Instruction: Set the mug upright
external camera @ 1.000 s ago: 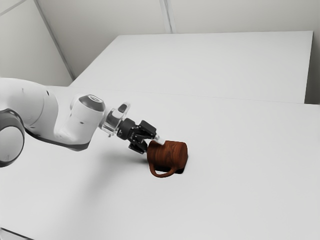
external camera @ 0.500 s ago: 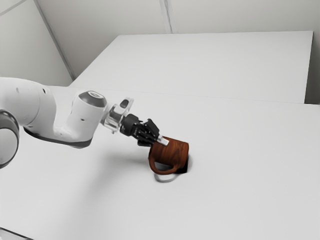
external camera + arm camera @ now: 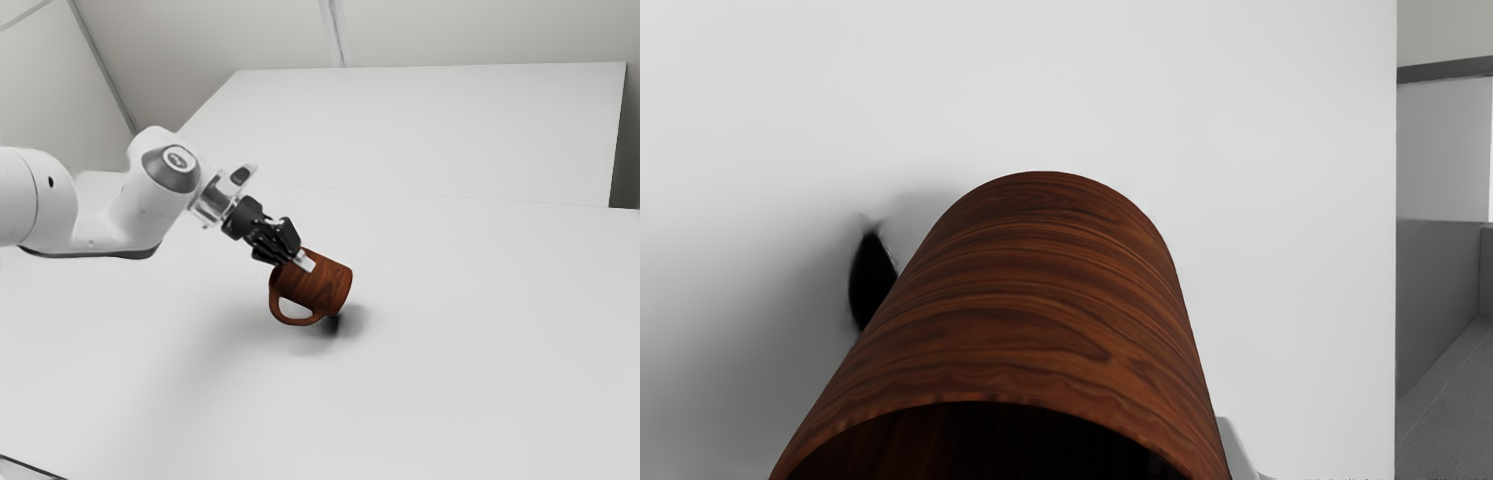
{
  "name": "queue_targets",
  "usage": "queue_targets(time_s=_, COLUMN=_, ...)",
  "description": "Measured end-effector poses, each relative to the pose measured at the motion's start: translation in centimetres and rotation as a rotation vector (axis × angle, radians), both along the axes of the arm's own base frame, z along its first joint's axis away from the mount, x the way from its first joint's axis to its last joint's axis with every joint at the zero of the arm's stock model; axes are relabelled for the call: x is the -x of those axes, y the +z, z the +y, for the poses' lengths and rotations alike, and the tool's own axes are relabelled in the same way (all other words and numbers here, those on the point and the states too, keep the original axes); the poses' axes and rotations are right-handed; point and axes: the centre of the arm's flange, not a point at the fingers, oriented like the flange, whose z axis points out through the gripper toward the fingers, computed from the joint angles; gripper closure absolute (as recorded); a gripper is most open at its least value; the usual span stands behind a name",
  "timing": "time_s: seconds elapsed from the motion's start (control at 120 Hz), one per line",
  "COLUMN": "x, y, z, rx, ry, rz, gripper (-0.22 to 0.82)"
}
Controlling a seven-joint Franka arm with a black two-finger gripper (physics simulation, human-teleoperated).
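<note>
The brown wood-grained mug (image 3: pixel 318 284) hangs tilted above the table in the exterior view, its handle toward the lower left and its base toward the lower right. My gripper (image 3: pixel 304 262) is shut on the mug's wall near the rim. In the wrist view the mug (image 3: pixel 1040 300) has its open mouth toward my hand, its inside dark. There my gripper (image 3: pixel 1198 461) holds the side wall; a pale fingertip (image 3: pixel 1235 448) lies along the outside, while the other finger is mostly hidden by the mug.
The white table (image 3: pixel 480 340) spreads around and beneath the mug, with soft shadows under it and the arm. A dark patch lies on the table beside the mug in the wrist view. Behind the table stands a large white panel (image 3: pixel 420 130).
My gripper has closed on the mug's wall. Mug and hand have risen together and moved toward the exterior view's left, and the mug has tipped, its base end lower than its mouth.
</note>
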Motion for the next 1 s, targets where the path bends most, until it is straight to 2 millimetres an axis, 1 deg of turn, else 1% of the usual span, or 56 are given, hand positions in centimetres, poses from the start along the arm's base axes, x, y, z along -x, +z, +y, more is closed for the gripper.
queue_targets(time_s=0.092, x=-0.6, y=0.9, z=-0.1, rx=-0.127, ry=-0.028, rz=-0.001, gripper=0.79)
queue_targets(time_s=0.2, x=-1.0, y=1.4, z=-0.6, rx=-0.26, ry=-0.049, rz=0.012, gripper=0.79)
queue_targets(time_s=0.325, x=-0.9, y=1.1, z=-1.1, rx=-0.388, ry=-0.051, rz=0.052, gripper=0.79)
queue_targets(time_s=0.45, x=-1.0, y=0.9, z=-0.7, rx=-0.49, ry=-0.023, rz=0.095, gripper=0.79)
queue_targets(time_s=0.608, x=-1.3, y=0.4, z=-1.1, rx=-0.581, ry=0.01, rz=0.159, gripper=0.79)
queue_targets(time_s=0.767, x=-1.5, y=0.5, z=-1.5, rx=-0.651, ry=0.043, rz=0.224, gripper=0.79)
queue_targets(time_s=0.817, x=-1.9, y=0.5, z=-1.5, rx=-0.676, ry=0.053, rz=0.243, gripper=0.79)
queue_targets(time_s=1.0, x=-2.3, y=-0.7, z=-1.2, rx=-0.735, ry=0.095, rz=0.322, gripper=0.79)
